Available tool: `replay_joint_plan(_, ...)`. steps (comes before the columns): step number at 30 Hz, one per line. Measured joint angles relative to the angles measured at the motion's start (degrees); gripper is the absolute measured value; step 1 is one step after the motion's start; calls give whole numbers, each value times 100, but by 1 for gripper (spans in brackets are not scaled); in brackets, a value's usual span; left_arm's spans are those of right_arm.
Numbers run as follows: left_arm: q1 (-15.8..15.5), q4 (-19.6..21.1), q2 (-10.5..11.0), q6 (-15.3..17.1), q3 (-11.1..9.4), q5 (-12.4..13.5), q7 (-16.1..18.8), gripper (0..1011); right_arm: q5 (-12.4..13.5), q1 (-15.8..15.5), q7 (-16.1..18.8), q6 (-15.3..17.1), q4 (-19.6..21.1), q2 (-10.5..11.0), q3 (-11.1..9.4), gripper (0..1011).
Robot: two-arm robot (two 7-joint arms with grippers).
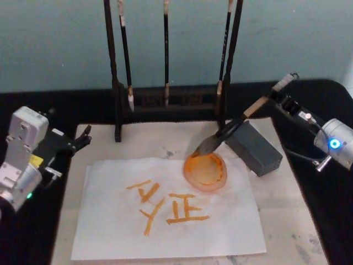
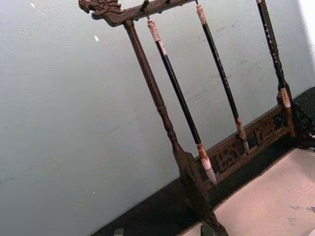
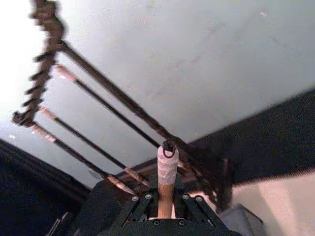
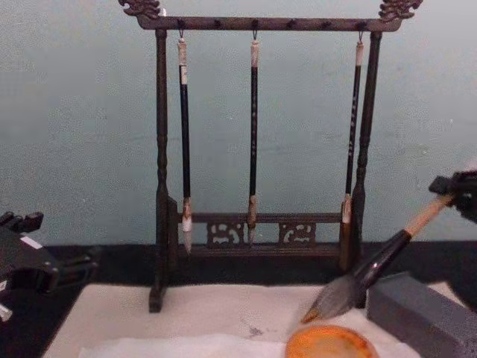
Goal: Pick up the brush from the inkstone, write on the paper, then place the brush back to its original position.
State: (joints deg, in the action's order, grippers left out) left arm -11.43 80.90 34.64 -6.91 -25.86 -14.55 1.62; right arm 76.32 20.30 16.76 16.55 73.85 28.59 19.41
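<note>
From the head, the right pincer (image 1: pixel 277 99) is clenched on the upper handle of the brush (image 1: pixel 242 118), toward the far right corner of the bench (image 1: pixel 60 107). The brush slants down and leftward. Its bristles reach the far rim of an orange dish (image 1: pixel 205 171), and its ferrule crosses the corner of the grey inkstone (image 1: pixel 255 148) (touching or not, I cannot tell). The paper (image 1: pixel 110 226) lies flat on the cream mat (image 1: pixel 287 215) toward the near edge. It bears orange strokes, and the dish sits on its far right corner. The left pincer (image 1: pixel 83 138) hangs at the bench's left edge; it is released.

From the left wrist, a dark wooden rack (image 2: pixel 152 88) stands along the far edge, with three thin brushes (image 2: pixel 179 98) hanging from it.

From the right wrist, the tan handle rises between the pincer's two sides, white cap and black loop uppermost.

From the chest, the bristle tip is orange and sits just above the dish's far rim, with the inkstone just beside it on the right.
</note>
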Motion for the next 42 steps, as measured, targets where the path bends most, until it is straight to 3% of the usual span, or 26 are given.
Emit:
replay_joint_plan(9, 0, 0, 0, 0, 0, 0, 0, 1010, -596, -102, 234, -706, 576, 266, 257, 177)
replay_joint_plan(13, 0, 0, 0, 0, 0, 0, 0, 1010, -1200, -104, 351, -1131, 760, 340, 433, 177)
replay_joint_plan(14, 0, 0, 0, 0, 0, 0, 0, 1009, -1200, -104, 351, -1131, 760, 340, 433, 177)
replay_joint_plan(17, 0, 0, 0, 0, 0, 0, 0, 1010, -1705, -11, 478, -1424, 762, 341, 570, 177)
replay_joint_plan(23, 0, 0, 0, 0, 0, 0, 0, 1010, -2302, 23, 639, -1843, 862, 316, 708, 177)
replay_joint_plan(42, 0, 0, 0, 0, 0, 0, 0, 1010, -3622, 107, 1087, -2723, 949, 89, 1036, 177)
